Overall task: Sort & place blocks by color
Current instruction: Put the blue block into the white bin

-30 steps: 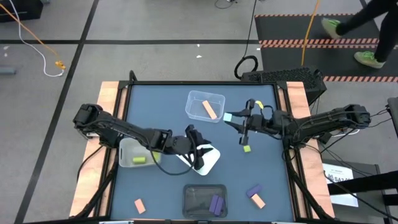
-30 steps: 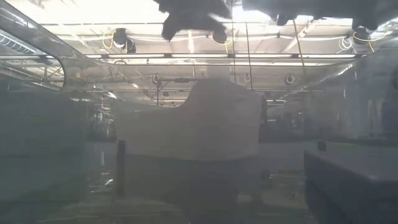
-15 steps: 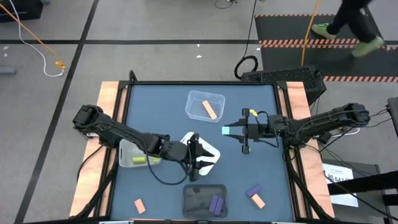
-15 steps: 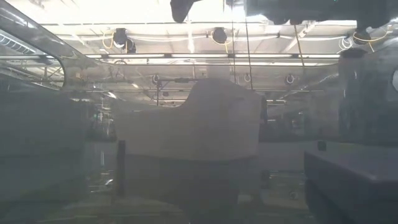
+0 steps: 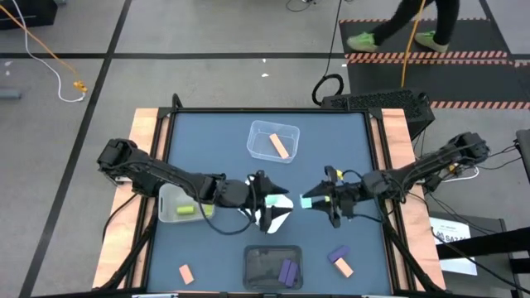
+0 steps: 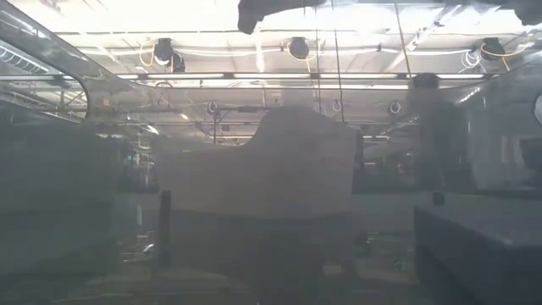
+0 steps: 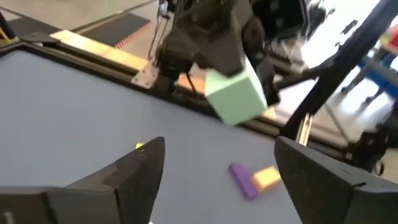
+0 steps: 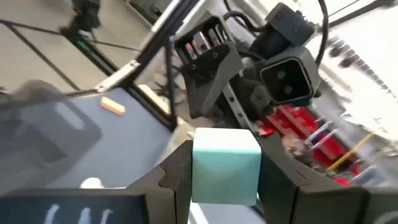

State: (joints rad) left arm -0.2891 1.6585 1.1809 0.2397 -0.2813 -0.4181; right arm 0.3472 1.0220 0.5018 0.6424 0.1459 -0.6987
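My right gripper (image 5: 315,202) is shut on a mint-teal cube (image 8: 225,165), held above the table's middle, right of the white bin (image 5: 281,217). Facing it, my left gripper (image 5: 267,204) hovers over that bin; its fingers stand wide apart in the left wrist view (image 7: 217,180) with nothing between them. The same cube (image 7: 236,93) shows there, ahead of my left gripper. An orange block (image 5: 279,146) lies in the clear bin (image 5: 258,132), a yellow-green block (image 5: 185,212) in the left bin (image 5: 166,199), and a purple block (image 5: 287,271) in the dark bin (image 5: 257,263). My right gripper pinches the cube between its two fingers, one on each of two opposite side faces (image 8: 200,171). The fingers (image 8: 175,180) come about level from the table's right. The cube sits upright in the hold, lifted clear of the table.
Loose blocks lie near the front edge: an orange one (image 5: 185,273) at the left, a purple and an orange one (image 5: 338,258) at the right. A person (image 5: 406,21) walks on the floor beyond the table's far right corner.
My right gripper has swung toward the table's near edge with the cube and rolled, ending beside the white bin. My left gripper has tipped up a little and opened wide over the white bin.
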